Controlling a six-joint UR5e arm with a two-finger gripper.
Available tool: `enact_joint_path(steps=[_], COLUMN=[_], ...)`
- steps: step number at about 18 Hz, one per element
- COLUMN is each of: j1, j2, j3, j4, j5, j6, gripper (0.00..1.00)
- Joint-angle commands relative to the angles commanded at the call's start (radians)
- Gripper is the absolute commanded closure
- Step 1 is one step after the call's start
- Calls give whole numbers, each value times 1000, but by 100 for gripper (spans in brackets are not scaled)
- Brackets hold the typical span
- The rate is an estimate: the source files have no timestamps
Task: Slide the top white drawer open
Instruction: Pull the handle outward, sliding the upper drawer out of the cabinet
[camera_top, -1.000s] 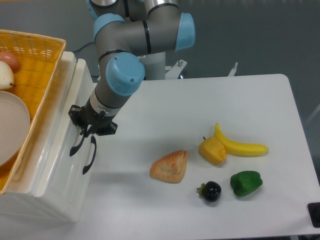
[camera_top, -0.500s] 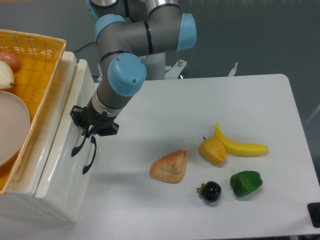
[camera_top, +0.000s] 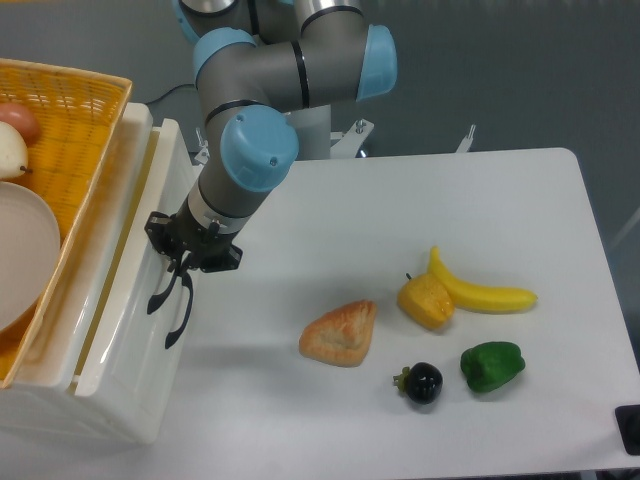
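Fingers of the gripper (camera_top: 178, 272) reach down onto the upper black handle (camera_top: 160, 296) at the front of the top white drawer (camera_top: 128, 300). They seem pressed around that curved handle, though the dark fingers blend with the dark handle and the exact grip is hard to make out. The black gripper body sits just above, under the grey wrist with its light blue cap (camera_top: 258, 150), and the arm rises from there toward the top edge of the view.

The top white drawer stands at the left side of the table (camera_top: 420, 200), as the upper part of the white cabinet (camera_top: 100, 405). It is pulled partly out toward the right, so that a narrow strip of its glossy inside shows between its front panel and the cabinet top. Just below and beside the gripped handle hangs a second black handle (camera_top: 182, 318), that of the lower drawer.

On top of the cabinet rests a yellow wicker basket (camera_top: 75, 120), holding a white plate (camera_top: 25, 250) and an onion (camera_top: 10, 150) at the left edge.

Well apart from the cabinet, on the white table, lie a piece of bread (camera_top: 340, 333), a yellow-orange fruit (camera_top: 426, 300) touching a banana (camera_top: 480, 290), a small dark eggplant (camera_top: 420, 382) and a green pepper (camera_top: 492, 365).
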Motion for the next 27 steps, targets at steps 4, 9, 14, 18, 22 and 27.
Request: enact_joint_path(steps=[4, 9, 14, 18, 22, 27], j1=[17, 38, 63, 83, 91, 118], j2=[2, 2, 0, 0, -5, -5], j3=[0, 0, 5, 8, 8, 9], j4=[0, -2, -2, 0, 2, 0], j5=[2, 18, 18, 25, 54, 54], j6=[0, 3, 6, 8, 8, 25], gripper=[83, 83, 83, 83, 83, 83])
